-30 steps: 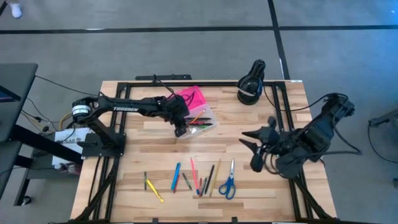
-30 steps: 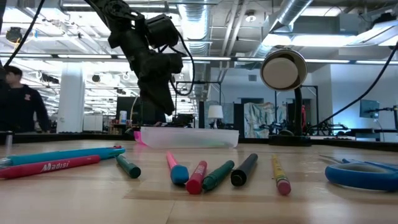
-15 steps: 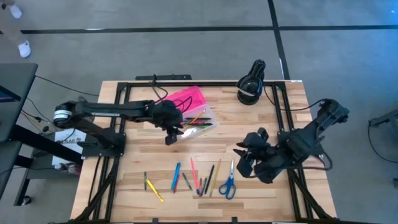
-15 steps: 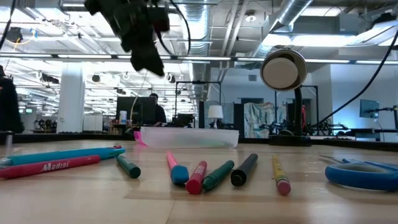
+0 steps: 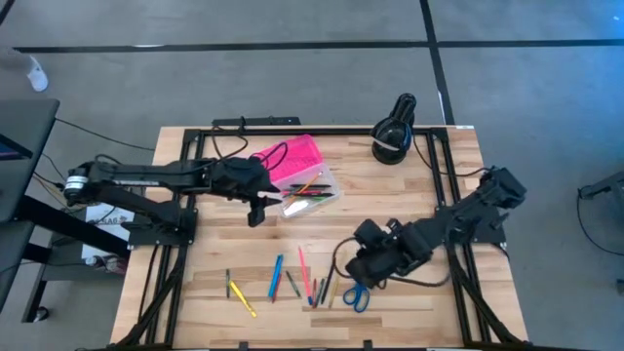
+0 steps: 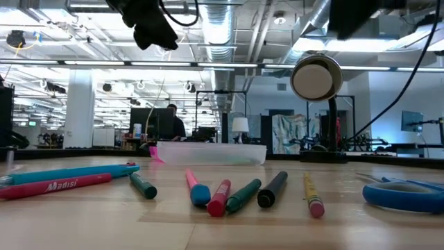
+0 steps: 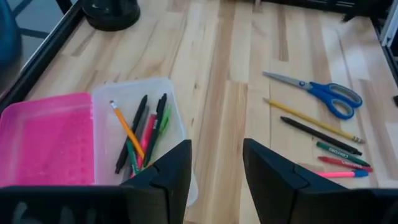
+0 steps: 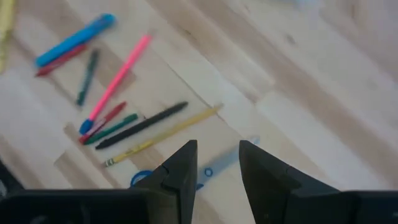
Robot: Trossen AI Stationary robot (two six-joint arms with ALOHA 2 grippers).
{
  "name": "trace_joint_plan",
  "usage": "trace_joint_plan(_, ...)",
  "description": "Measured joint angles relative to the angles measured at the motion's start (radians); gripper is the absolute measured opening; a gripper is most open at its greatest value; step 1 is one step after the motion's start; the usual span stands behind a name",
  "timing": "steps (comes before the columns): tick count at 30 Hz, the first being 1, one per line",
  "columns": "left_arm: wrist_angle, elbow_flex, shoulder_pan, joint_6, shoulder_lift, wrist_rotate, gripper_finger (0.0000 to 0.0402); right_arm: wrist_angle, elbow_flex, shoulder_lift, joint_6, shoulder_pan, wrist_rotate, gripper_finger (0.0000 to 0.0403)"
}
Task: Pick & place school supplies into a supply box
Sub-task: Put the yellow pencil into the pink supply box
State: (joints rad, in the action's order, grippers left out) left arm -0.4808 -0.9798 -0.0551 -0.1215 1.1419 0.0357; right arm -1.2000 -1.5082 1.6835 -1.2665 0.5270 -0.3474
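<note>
Pencils and pens [image 5: 292,281] lie in a loose row near the table's [image 5: 429,195] front edge, seen from above, with the scissors [image 5: 357,295] at the right end, partly under the right gripper [image 5: 353,271]. The open pencil case [image 5: 304,175] (pink lid tipped back) sits toward the rear, the left gripper [image 5: 255,213] just beside it. At table height, pens fill the foreground. Both wrist views show fingers apart, holding nothing.

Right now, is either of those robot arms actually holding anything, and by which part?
No. The left gripper hangs open and empty beside the supply box, and the right gripper is open and empty above the scissors.
</note>
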Motion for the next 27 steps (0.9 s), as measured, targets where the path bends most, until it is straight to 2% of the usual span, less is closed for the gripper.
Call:
trace_joint_plan(5,-0.003,0.000,0.015,0.005,-0.001,-0.001,0.0137,0.020,0.000,0.053,-0.065,-0.028,0.100,0.0111)
trace_joint_plan(13,-0.009,0.000,0.022,0.007,-0.005,-0.002,0.0137,0.202,0.000,0.126,-0.144,-0.046,0.186,0.0111)
trace_joint_plan(27,-0.038,0.000,0.021,0.085,-0.006,-0.082,0.0137,0.268,-0.002,0.171,-0.431,-0.054,0.191,0.0111)
